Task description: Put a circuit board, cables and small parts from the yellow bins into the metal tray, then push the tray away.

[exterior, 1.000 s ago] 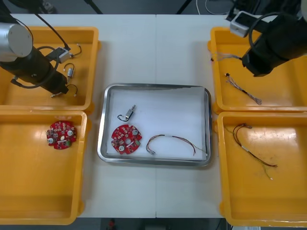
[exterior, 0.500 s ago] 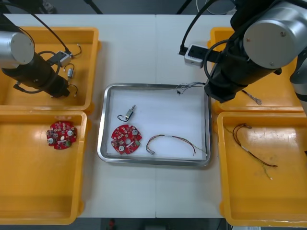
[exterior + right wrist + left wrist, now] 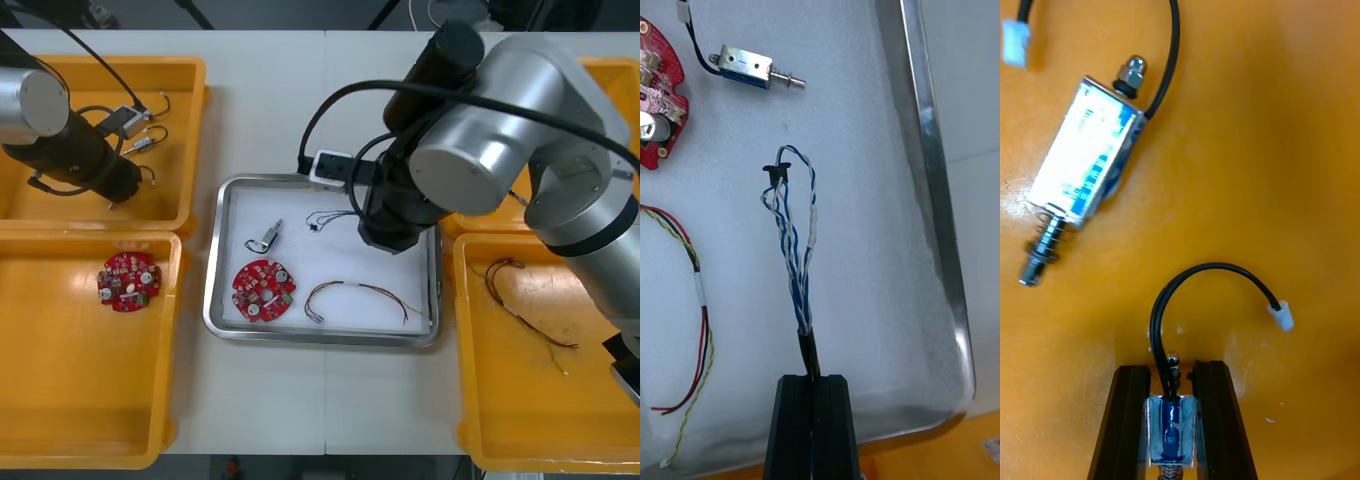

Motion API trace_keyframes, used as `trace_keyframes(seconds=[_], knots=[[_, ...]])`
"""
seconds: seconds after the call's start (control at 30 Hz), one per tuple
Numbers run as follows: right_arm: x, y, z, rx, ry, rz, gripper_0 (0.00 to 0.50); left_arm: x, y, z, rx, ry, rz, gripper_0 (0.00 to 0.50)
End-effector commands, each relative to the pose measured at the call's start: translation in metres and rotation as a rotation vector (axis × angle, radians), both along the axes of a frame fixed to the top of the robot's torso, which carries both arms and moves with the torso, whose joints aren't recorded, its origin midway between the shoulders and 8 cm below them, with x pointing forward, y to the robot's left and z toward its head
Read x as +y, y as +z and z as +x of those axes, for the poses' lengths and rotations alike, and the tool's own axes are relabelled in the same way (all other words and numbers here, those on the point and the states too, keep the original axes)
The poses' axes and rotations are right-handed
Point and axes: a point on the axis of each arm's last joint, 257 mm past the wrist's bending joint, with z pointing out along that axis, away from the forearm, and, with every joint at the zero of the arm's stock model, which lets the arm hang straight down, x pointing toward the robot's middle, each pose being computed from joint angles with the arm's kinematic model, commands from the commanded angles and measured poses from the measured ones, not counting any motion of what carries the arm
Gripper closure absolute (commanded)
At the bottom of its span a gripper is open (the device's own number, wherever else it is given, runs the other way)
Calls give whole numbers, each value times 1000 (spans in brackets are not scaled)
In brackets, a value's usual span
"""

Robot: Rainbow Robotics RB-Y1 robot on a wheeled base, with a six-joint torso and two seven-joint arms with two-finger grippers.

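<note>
Swung across from the right side of the bench (image 3: 270,100), the right pincer (image 3: 814,379) now sits over the metal tray (image 3: 222,300), clamped on the blue and white cable (image 3: 794,247).

Its fingers are pressed together on the cable's dark end, and the twisted strands reach out over the tray's white floor near the far rim. They lie apart from the small metal part (image 3: 266,238), the circuit board (image 3: 264,290) and the red and yellow cable (image 3: 355,293) in the tray. The left pincer (image 3: 1171,371) is down in the far left yellow bin (image 3: 190,150), gripping a black-leaded metal part (image 3: 1171,431). A loose metal part (image 3: 1084,174) lies beyond its fingers, and a second circuit board (image 3: 128,281) lies in the near left bin (image 3: 60,400).
</note>
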Motion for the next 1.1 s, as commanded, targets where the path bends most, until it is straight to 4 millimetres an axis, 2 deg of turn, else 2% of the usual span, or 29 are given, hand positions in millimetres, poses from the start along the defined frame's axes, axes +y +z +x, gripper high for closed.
trace_keyframes(seconds=[0.03, 0.17, 0.2, 0.3, 0.47, 0.7, 0.77, 0.8, 0.83, 0.87, 1.1], knots=[[16, -25, -3, -19, 36, -44, 500, 20, -12, -11, 15, 3, 15, 500], [18, -48, -2, -4, 59, -74, 500, 21, -1, -8, 5, 30, -14, 500], [18, -48, -2, -4, 59, -74, 500, 21, -1, -8, 5, 30, -14, 500], [17, -63, -2, 11, 76, -99, 500, 25, 17, -9, 10, 66, -35, 500], [4, -70, 9, -5, 67, -148, 500, 23, 41, -15, 37, 147, -62, 500], [-1, -75, 20, -22, 49, -166, 492, 11, 69, -28, 53, 246, -91, 500], [-2, -76, 25, -30, 41, -161, 350, 8, 77, -32, 56, 264, -92, 500], [-2, -77, 27, -32, 31, -157, 155, 6, 81, -35, 58, 275, -94, 500], [-2, -77, 28, -35, 27, -155, 18, 4, 85, -37, 59, 288, -94, 500], [-2, -77, 29, -35, 24, -154, 0, 4, 87, -38, 58, 295, -96, 500], [1, -67, 32, -37, 5, -120, 0, -6, 108, -50, 45, 362, -89, 500]])
